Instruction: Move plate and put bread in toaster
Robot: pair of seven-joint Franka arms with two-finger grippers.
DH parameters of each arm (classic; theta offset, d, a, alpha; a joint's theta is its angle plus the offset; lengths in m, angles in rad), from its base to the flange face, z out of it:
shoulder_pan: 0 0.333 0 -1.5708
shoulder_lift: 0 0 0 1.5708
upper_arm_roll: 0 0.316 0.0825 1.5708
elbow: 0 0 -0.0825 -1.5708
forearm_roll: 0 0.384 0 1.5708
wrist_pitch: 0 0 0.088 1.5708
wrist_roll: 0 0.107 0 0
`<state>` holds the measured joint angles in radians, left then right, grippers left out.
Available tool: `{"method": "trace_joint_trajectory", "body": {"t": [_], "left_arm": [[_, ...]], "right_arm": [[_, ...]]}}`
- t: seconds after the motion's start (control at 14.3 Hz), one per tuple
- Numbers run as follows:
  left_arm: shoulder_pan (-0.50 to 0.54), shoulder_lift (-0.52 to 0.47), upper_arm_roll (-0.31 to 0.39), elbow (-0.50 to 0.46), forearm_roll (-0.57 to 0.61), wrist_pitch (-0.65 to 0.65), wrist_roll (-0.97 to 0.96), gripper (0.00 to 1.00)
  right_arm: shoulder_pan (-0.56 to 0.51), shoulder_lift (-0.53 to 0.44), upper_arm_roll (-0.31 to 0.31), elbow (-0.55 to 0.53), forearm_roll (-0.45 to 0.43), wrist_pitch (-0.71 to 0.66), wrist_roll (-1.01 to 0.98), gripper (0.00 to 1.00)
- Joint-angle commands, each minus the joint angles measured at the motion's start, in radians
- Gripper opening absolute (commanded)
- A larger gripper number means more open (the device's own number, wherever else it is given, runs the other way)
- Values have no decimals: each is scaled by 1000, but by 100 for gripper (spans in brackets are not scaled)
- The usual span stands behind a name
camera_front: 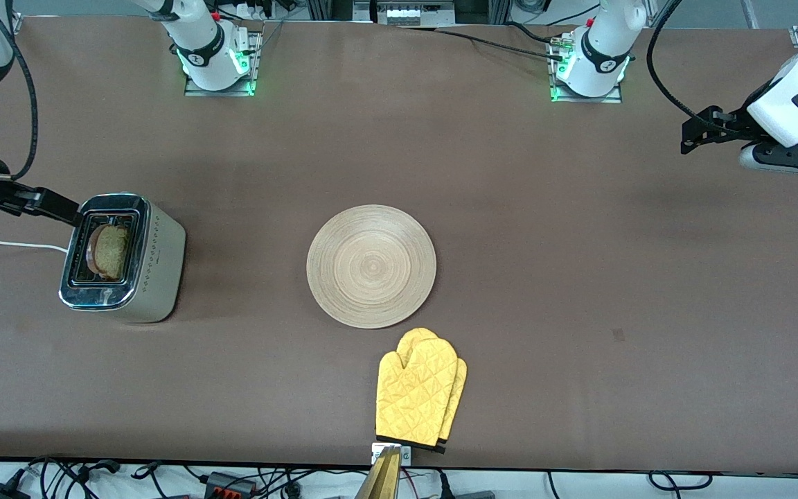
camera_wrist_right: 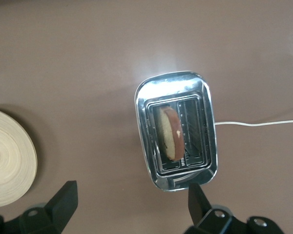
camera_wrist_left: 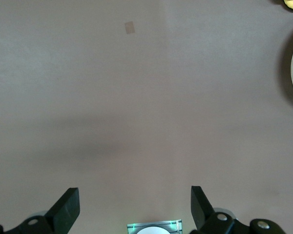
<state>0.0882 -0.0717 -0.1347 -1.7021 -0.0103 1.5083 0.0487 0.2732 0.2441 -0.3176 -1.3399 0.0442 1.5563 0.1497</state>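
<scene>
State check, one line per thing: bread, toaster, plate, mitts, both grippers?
bread: in a toaster slot, leaning, top sticking out.
toaster: upright, at the right arm's end of the table.
plate: flat, bare, mid-table.
mitts: stacked flat, nearer the camera than the plate.
right gripper: open, over the toaster, holding nothing.
left gripper: open, waiting over bare table.

My two white arms, black at the joints

My bases sit on metal plates and glow green at the rim — the right arm's base (camera_front: 215,59) and the left arm's base (camera_front: 589,66) each wear a black band with a small round mark. Thick black cables loop off my upper links. My left gripper (camera_wrist_left: 136,207) and right gripper (camera_wrist_right: 132,202) are matte black — wedge-shaped fingers on bolted black brackets, silver screw heads showing.
</scene>
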Motion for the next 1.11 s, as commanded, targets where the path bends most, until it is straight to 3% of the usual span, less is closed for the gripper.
{"method": "trace_joint_trajectory", "body": {"t": [0.0,0.28,0.63,1.05], "left_arm": [[4,12,-2,30,-2,-22,0,100],[4,12,-2,30,-2,-22,2,100],[5,12,-2,28,-2,-22,2,100],[5,13,-2,30,-2,-22,2,100]], "right_arm": [[-124,8,79,44,26,-7,-86,100],[-336,-35,311,9,14,4,-79,100],[-342,-58,315,-22,-3,1,-96,100],[-342,-273,316,-341,-41,117,-133,100]]}}
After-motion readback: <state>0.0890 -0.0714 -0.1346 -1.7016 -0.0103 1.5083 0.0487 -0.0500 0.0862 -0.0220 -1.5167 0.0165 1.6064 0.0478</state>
